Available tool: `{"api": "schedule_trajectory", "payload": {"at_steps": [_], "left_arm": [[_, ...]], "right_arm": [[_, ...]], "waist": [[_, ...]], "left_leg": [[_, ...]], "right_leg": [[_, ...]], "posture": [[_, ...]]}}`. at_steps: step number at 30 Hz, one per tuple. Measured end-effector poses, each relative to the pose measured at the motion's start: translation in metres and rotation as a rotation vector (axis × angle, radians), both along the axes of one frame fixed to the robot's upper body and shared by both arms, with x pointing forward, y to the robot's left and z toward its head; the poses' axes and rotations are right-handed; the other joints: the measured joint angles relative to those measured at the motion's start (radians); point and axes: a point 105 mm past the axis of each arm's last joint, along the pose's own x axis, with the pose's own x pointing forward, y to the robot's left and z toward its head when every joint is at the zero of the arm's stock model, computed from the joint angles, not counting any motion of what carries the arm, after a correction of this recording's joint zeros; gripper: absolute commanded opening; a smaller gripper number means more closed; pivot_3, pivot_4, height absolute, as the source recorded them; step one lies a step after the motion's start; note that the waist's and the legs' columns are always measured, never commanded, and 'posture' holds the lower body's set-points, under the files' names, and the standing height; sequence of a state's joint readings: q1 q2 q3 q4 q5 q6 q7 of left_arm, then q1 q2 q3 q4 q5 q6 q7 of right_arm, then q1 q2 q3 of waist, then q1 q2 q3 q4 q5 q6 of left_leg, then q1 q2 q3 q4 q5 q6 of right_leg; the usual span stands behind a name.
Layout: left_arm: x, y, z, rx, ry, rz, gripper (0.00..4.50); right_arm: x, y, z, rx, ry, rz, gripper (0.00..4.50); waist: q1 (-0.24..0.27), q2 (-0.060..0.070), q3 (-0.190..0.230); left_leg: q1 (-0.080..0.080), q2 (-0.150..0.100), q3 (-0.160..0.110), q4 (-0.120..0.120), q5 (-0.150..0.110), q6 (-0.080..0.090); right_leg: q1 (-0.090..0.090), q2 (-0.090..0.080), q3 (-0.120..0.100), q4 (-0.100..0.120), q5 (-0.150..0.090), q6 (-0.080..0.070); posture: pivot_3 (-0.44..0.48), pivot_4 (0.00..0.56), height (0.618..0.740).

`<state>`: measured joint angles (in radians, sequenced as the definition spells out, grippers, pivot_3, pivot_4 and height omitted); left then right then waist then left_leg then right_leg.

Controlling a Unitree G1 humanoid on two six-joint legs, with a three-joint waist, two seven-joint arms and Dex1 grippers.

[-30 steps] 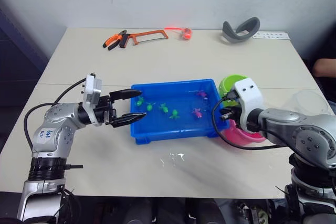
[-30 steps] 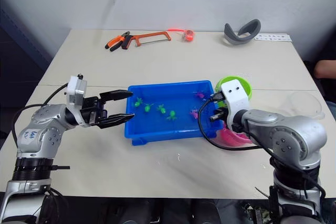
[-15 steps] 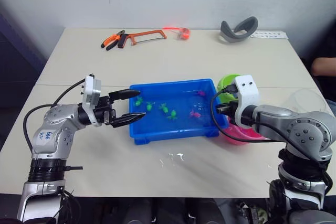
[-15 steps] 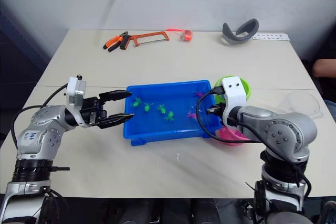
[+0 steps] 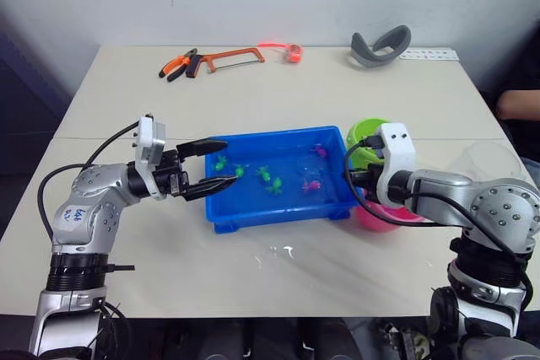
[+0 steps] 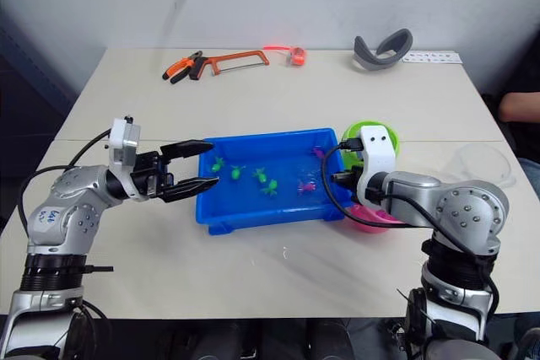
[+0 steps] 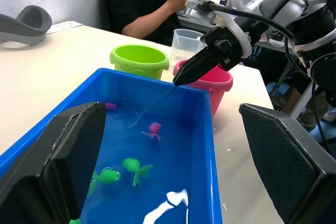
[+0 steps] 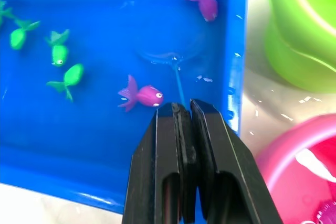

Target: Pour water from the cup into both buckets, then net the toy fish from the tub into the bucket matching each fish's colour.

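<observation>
- Two fingers of the right gripper (image 8: 183, 109) are pressed together on the net (image 8: 170, 56) handle, hoop dipped in the tub (image 5: 278, 208) water at its 3 o'clock end.
- Left gripper (image 5: 213, 164) fingers gape wide at the tub's 9 o'clock rim.
- Green and pink toy fish (image 8: 140, 94) float inside.
- Pink bucket (image 5: 380, 217) and green bucket (image 5: 364, 136) sit at the tub's 3 o'clock side, the cup (image 7: 185, 44) beyond.
</observation>
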<state>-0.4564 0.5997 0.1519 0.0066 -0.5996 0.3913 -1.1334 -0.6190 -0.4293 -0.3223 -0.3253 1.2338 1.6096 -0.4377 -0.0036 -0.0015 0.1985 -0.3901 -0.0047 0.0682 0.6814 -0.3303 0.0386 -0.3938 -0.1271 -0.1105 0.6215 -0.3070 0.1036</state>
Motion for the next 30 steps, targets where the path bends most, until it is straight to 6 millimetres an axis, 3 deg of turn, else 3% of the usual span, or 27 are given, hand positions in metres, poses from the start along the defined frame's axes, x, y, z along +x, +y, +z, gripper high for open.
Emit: {"api": "schedule_trajectory", "payload": {"at_steps": [12,16,22,30], "left_arm": [[-0.001,-0.007,0.004,-0.004,-0.015,0.001,4.42],[0.0,-0.007,0.004,-0.006,-0.013,0.007,4.42],[0.0,-0.008,0.004,-0.007,-0.013,0.007,4.42],[0.0,-0.009,0.004,-0.006,-0.012,0.001,4.42]], "right_arm": [[0.003,-0.013,-0.001,-0.017,0.045,-0.081,0.0],[0.006,-0.018,0.007,-0.044,0.017,-0.11,0.0],[0.003,-0.014,0.016,-0.175,-0.067,-0.071,0.0],[-0.01,-0.006,0.022,-0.207,-0.195,0.023,0.0]], "waist": [[0.0,0.0,0.0],[0.002,0.0,0.0],[0.003,0.0,0.0],[0.004,0.0,0.0]], "left_leg": [[0.0,0.0,0.0,0.0,0.0,0.001],[-0.001,0.0,0.0,0.0,0.0,0.001],[-0.001,0.0,0.0,0.0,0.0,0.001],[-0.001,0.0,0.0,0.0,0.0,0.001]], "right_leg": [[0.0,-0.002,0.0,0.0,0.0,0.0],[0.0,-0.002,0.0,0.0,0.0,0.0],[0.0,-0.002,-0.001,-0.001,0.0,0.0],[0.0,-0.002,-0.001,-0.001,0.0,0.0]], "posture": [[0.0,0.15,0.74],[0.0,0.15,0.74],[0.0,0.15,0.74],[0.0,0.15,0.74]]}}
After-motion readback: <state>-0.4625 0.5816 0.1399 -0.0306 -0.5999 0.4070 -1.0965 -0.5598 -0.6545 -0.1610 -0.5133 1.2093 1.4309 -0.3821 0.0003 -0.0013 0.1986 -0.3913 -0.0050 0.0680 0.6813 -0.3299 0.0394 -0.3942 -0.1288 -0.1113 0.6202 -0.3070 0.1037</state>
